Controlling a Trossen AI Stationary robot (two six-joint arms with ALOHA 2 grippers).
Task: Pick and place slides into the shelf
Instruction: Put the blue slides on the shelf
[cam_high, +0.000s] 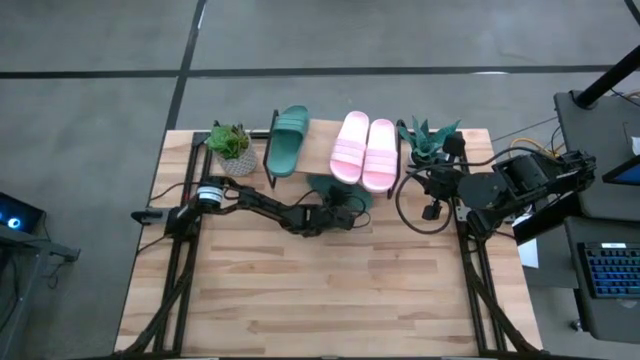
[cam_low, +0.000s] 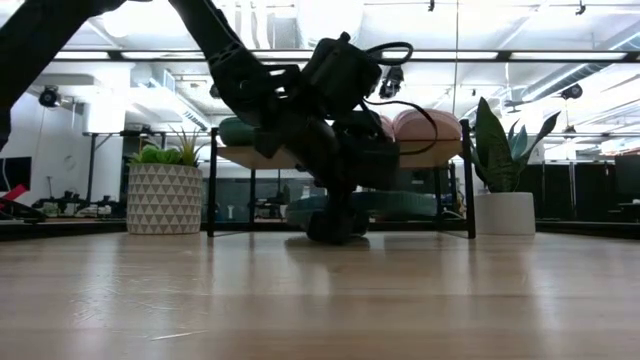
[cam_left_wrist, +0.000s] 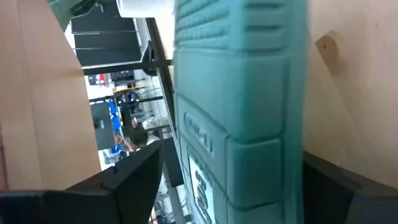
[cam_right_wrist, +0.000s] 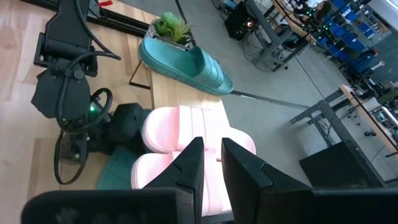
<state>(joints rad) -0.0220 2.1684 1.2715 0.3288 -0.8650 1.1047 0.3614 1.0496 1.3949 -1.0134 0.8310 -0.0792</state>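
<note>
The shelf (cam_high: 318, 145) stands at the table's far edge. On its plank top lie one dark green slide (cam_high: 289, 138) and two pink slides (cam_high: 363, 150), also seen in the right wrist view (cam_right_wrist: 186, 127). The second green slide (cam_high: 322, 184) lies low at the shelf's front edge, partly under the plank (cam_low: 395, 205). My left gripper (cam_high: 338, 215) is down at table height on that slide. My right gripper (cam_right_wrist: 212, 163) is shut on nothing and waits folded at the table's right side (cam_high: 437, 190). My left gripper (cam_left_wrist: 233, 162) has the second green slide between its two fingers, one finger (cam_left_wrist: 134, 180) on each side of it. The slide's ribbed, embossed face (cam_left_wrist: 239, 124) shows between them. The fingers come in low, from the table's near side (cam_low: 335, 228). I cannot tell whether the slide is lifted.
A potted plant (cam_high: 230, 148) stands at the shelf's left end and another (cam_high: 428, 140) at its right end. The shelf's black legs (cam_low: 212, 180) flank the left gripper. Cables loop by the right arm (cam_high: 415, 205). The near half of the table (cam_high: 330, 290) is bare wood.
</note>
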